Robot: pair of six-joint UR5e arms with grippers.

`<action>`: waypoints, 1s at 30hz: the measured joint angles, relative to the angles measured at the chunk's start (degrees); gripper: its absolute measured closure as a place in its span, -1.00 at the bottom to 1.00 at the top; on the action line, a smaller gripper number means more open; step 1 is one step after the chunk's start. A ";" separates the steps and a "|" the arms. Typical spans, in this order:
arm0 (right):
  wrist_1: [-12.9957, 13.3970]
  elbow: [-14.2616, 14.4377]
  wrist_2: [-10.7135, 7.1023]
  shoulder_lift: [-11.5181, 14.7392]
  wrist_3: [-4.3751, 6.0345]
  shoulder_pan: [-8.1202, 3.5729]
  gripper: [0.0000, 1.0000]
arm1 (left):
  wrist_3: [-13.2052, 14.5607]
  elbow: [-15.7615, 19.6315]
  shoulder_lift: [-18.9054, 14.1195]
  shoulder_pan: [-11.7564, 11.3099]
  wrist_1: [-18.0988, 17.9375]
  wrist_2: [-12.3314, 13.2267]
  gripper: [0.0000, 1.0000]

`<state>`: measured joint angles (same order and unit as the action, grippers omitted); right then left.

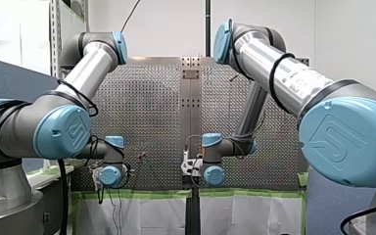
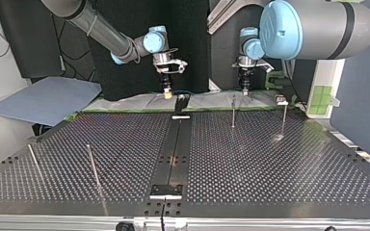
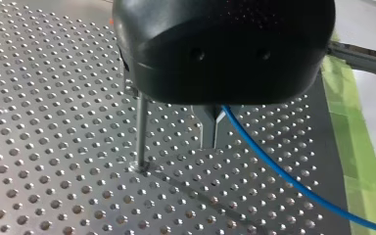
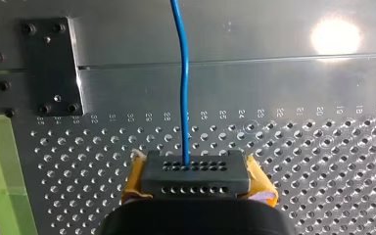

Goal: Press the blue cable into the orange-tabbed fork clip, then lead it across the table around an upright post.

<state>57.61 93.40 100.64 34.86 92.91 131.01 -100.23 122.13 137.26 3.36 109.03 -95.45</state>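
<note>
Pinching the thin blue cable (image 4: 183,73) beside an upright metal post (image 3: 140,127), my left gripper (image 3: 214,142), like my right gripper (image 4: 192,171) clamped farther along, could lose it if either arm tugs unevenly.

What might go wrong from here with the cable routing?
My left end effector hangs close beside a post; a sideways move might knock it. The cable curves away from it, so it may snag on that post. My right end effector also grips the cable; pulling apart could strain it.
</note>
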 joint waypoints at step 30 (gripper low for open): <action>-0.79 -0.51 0.00 0.00 -0.08 -0.17 1.00 | -4.56 -1.03 -3.00 -1.32 -1.63 2.18 1.00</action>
<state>56.82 92.89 100.64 34.86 92.83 130.84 -104.79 121.10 134.25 2.04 107.39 -93.27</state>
